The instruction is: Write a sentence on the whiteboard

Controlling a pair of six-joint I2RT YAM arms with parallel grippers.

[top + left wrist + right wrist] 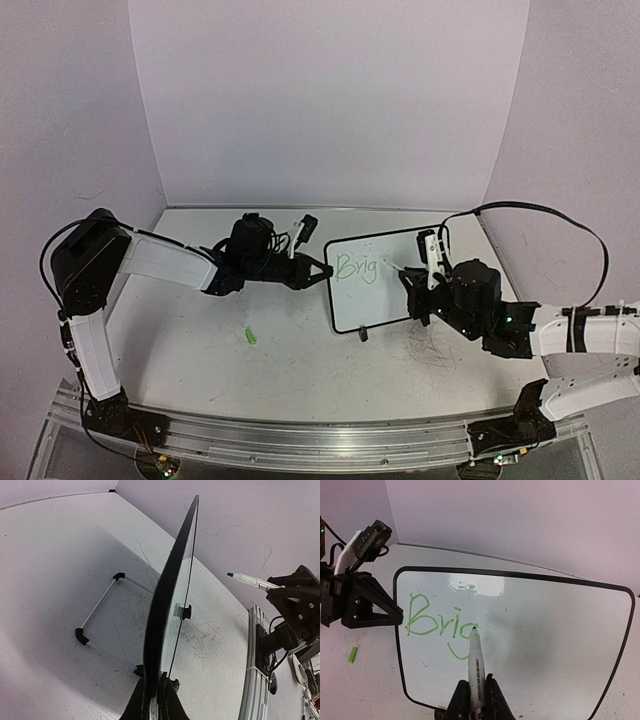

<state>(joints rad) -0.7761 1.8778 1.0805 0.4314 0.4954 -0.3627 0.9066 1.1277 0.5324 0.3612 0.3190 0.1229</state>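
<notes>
Right wrist | right gripper (476, 694) clamped on marker (475, 662), tip at text (437, 621) | left gripper (156, 695) pinching board (545, 630) edge | board likely light, stiff, slick: edge grip suits

One whiteboard (385, 300) — one marker (476, 666) — one cap (250, 337)

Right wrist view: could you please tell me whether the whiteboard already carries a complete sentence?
No, the whiteboard shows only the green letters "Brig", with the tip of the marker at the g.

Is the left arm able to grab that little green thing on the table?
Probably not now: nothing blocks the little green thing, but the left gripper is shut on the whiteboard edge.
</notes>
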